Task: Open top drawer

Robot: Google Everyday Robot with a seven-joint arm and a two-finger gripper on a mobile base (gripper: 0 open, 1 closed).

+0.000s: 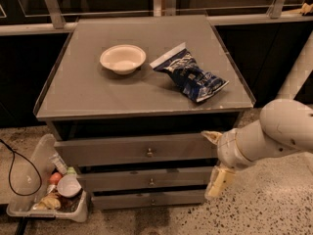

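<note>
The top drawer is the widest of three grey drawer fronts under the grey cabinet top, with a small round metal knob at its centre. It looks closed or nearly so. My gripper hangs at the drawer's right end, in front of the cabinet's right edge. One cream finger points left near the top drawer's right corner, the other finger hangs lower by the middle drawer. The fingers are spread wide and hold nothing. The gripper is well right of the knob.
A white bowl and a blue snack bag lie on the cabinet top. Two narrower drawers sit below. A clear bin of items and a black cable lie on the floor at the left.
</note>
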